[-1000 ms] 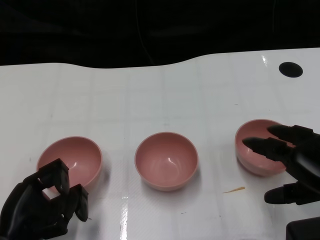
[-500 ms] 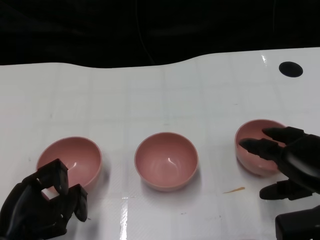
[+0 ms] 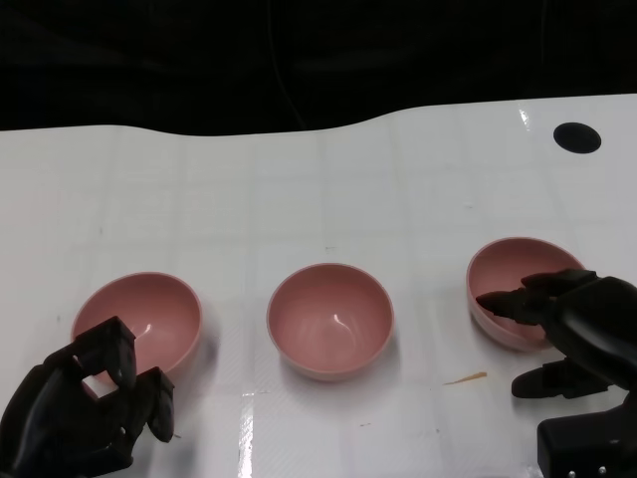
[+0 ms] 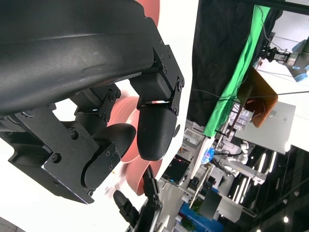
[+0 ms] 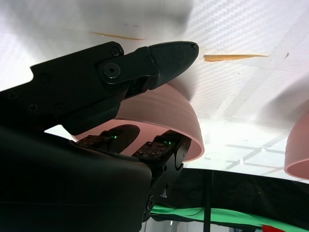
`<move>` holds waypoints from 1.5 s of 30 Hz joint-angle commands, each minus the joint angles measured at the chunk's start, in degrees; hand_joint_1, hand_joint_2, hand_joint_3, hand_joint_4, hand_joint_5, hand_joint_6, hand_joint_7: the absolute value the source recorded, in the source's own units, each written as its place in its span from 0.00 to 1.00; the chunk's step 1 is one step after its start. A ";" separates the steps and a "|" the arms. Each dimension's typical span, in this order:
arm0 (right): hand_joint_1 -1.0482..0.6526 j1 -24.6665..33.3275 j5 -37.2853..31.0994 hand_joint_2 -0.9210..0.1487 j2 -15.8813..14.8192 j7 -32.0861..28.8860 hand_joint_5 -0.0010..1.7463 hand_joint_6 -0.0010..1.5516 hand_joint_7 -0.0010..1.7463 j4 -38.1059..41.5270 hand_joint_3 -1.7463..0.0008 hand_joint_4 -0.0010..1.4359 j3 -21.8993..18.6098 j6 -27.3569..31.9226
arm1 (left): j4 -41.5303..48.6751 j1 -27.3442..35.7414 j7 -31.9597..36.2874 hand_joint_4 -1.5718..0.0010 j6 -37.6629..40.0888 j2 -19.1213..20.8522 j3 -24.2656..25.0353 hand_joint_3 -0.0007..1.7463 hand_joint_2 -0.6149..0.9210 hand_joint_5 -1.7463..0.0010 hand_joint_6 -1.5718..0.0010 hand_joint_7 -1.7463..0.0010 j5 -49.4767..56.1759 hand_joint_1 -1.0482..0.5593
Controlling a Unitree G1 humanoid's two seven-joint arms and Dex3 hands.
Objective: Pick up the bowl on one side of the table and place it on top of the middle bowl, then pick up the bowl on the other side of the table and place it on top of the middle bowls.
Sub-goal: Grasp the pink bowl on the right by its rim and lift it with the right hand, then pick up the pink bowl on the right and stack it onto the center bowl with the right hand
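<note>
Step in hand: we judge this to be the grasp of the right bowl (image 3: 510,294), the first of the two side bowls to go onto the middle bowl (image 3: 330,321).
Right hand (image 3: 577,334): we see its fingers (image 3: 518,297) spread apart, the upper ones reaching over the near rim into the bowl and the thumb low outside the wall; nothing is lifted, and we cannot tell whether any of them touch it.
Right wrist view: the pink wall sits between the upper and lower fingers, so the rim is bracketed.
Left hand (image 3: 85,413): its fingers are curled in on nothing, resting just beside the left bowl (image 3: 139,321), near side.
Bowls: all three stand upright on the white table (image 3: 299,189), apart, in a row.
How we would do it well: close thumb and fingers on the rim together so the bowl does not skid; lift straight, keep it level, and centre it over the middle bowl before letting go.
Risk: a one-sided push could tip or slide the bowl.
</note>
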 commanded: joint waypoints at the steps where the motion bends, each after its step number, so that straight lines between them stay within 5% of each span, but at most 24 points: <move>1: 0.18 -1.72 0.98 0.00 0.13 -2.51 0.04 0.41 0.03 3.54 0.94 0.44 0.96 -1.51 | -0.23 0.26 -0.57 0.42 0.13 0.95 0.30 0.82 0.63 0.00 0.47 0.00 -0.48 0.63; 7: 0.22 -3.27 1.11 0.00 0.58 -5.49 0.05 0.44 0.04 7.60 0.95 0.48 2.41 -2.83 | -0.23 0.30 -0.69 0.41 -0.31 0.87 0.26 0.83 0.63 0.00 0.47 0.00 -0.38 0.63; 12: 0.46 -4.84 2.02 0.00 2.63 -11.92 0.10 0.66 0.06 14.07 0.96 0.78 3.11 -5.94 | -0.78 0.58 -0.32 0.42 -0.39 0.64 0.10 0.84 0.63 0.00 0.48 0.00 -0.23 0.64; 13: 0.50 -5.12 2.17 0.00 2.92 -13.12 0.22 0.70 0.05 15.10 0.96 0.79 3.23 -6.64 | -0.83 0.60 -0.32 0.42 -0.30 0.59 0.11 0.84 0.63 0.00 0.48 0.00 -0.33 0.64; 14: 0.53 -5.43 2.51 0.00 3.09 -13.78 0.45 0.76 0.04 16.18 0.94 0.71 3.33 -7.68 | -0.86 0.62 -0.26 0.42 -0.34 0.56 0.05 0.84 0.63 0.00 0.48 0.00 -0.26 0.63; 17: 0.59 -6.17 3.76 0.00 3.26 -14.37 0.79 0.85 0.06 18.54 0.83 0.62 3.59 -10.26 | -0.87 0.64 -0.06 0.42 -0.46 0.40 -0.06 0.83 0.63 0.00 0.47 0.00 -0.11 0.63; 19: 0.59 -6.61 4.02 0.00 3.32 -15.21 0.91 0.79 0.23 19.71 0.79 0.58 3.88 -11.28 | -0.82 0.57 -0.07 0.42 -0.28 0.30 -0.08 0.83 0.63 0.00 0.47 0.00 -0.27 0.62; 20: 0.59 -6.83 4.05 0.01 3.32 -15.67 0.96 0.60 0.60 20.24 0.74 0.56 4.06 -11.69 | -0.72 0.48 -0.21 0.42 -0.18 0.29 -0.11 0.80 0.64 0.00 0.47 0.00 -0.37 0.62; 21: 0.58 -7.04 4.13 0.01 3.30 -16.05 0.98 0.49 0.79 20.68 0.73 0.56 4.29 -11.98 | -0.65 0.42 -0.32 0.42 -0.14 0.28 -0.14 0.80 0.65 0.00 0.47 0.00 -0.44 0.63; 25: 0.56 -7.45 4.34 0.02 2.81 -16.81 1.00 0.38 0.99 21.25 0.73 0.55 4.93 -12.69 | -0.52 0.34 -0.37 0.41 -0.84 0.11 -0.45 0.80 0.65 0.00 0.47 0.00 0.02 0.63; 33: 0.54 -7.59 3.26 0.03 1.65 -20.55 1.00 0.36 1.00 19.42 0.73 0.55 5.67 -12.78 | -0.01 0.13 -0.34 0.41 -1.54 -0.15 -0.49 0.81 0.65 0.00 0.47 0.00 0.27 0.63; 38: 0.53 -7.40 4.02 0.13 0.87 -20.14 1.00 0.36 1.00 16.90 0.60 0.55 4.89 -12.37 | 0.40 0.12 -0.60 0.42 -2.26 -0.03 -0.44 0.82 0.65 0.00 0.48 0.00 0.46 0.63; 45: 0.53 -6.66 4.28 0.15 -0.32 -19.10 1.00 0.36 1.00 10.20 0.58 0.55 3.37 -11.52 | 1.33 -0.38 -1.29 0.42 -2.08 0.37 -0.22 0.83 0.64 0.00 0.48 0.00 0.04 0.64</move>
